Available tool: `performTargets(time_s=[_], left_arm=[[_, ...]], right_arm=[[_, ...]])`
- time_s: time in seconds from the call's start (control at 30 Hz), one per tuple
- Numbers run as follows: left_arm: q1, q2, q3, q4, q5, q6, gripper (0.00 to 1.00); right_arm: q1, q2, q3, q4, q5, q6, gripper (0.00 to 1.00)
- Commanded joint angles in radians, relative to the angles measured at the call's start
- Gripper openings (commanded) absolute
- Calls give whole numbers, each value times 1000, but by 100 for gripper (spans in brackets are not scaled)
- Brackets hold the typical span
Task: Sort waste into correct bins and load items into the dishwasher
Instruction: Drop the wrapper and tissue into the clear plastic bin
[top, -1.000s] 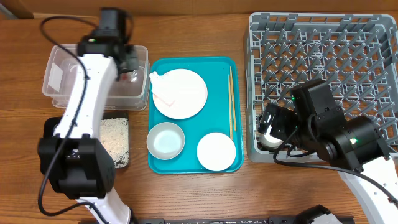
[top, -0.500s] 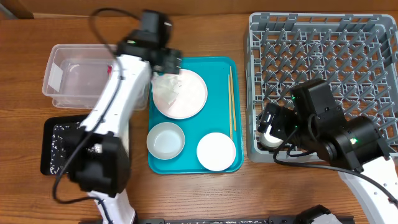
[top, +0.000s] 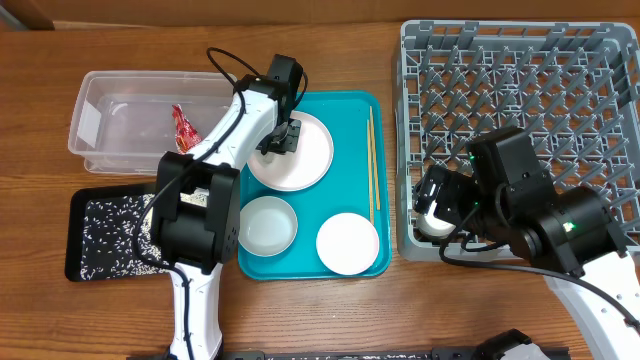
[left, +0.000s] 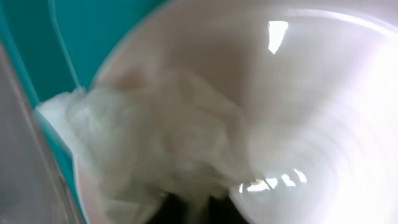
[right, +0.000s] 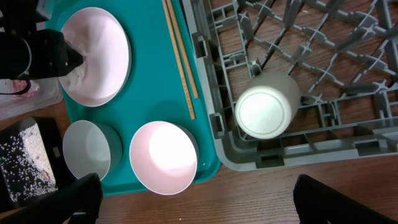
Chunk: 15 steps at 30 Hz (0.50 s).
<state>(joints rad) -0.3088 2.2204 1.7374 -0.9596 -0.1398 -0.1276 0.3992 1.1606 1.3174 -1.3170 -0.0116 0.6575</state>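
Note:
My left gripper (top: 279, 136) is down on the left part of the round pale plate (top: 305, 155). In the left wrist view its dark fingertips (left: 194, 208) sit close together with the crumpled white napkin (left: 143, 137) pinched between them. The red-and-white snack wrapper (top: 183, 126) lies in the clear tub (top: 100, 105). Rice grains are spread over the black tray (top: 105, 235). My right gripper (right: 199, 202) is open and empty, well above the small white cup (right: 266, 109), which lies in the grey dish rack (top: 520, 60). The greyish-white bowl (top: 268, 225), the pink bowl (top: 347, 243) and the chopsticks (top: 371, 165) are on the teal tray (top: 350, 115).
The rack's near left corner holds the cup (top: 432, 216); upright pegs fill the rest of the rack. The clear tub and black tray sit left of the teal tray. Bare wood table (top: 330, 320) runs along the front.
My left arm swung from the clear tub to the plate and came down on the napkin. The wrapper now lies in the tub. The right arm has not moved.

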Motion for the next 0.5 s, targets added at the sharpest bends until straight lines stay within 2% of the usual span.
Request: performTargets(time_s=[0.0, 0.13, 0.3, 0.33, 0.47], left_arm=[[-14, -91, 82, -33, 92, -8, 4], [18, -214, 153, -89, 101, -34, 4], [139, -312, 156, -117, -25, -96, 4], [169, -311, 156, -117, -24, -96, 7], [269, -274, 135, -116, -12, -97, 32]], right_arm=[[-1, -3, 11, 5, 3, -3, 100], [-1, -3, 11, 5, 3, -3, 100], [-1, -3, 11, 3, 2, -3, 100], [-1, -3, 11, 4, 2, -3, 100], [-1, -3, 11, 10, 2, -3, 100]])
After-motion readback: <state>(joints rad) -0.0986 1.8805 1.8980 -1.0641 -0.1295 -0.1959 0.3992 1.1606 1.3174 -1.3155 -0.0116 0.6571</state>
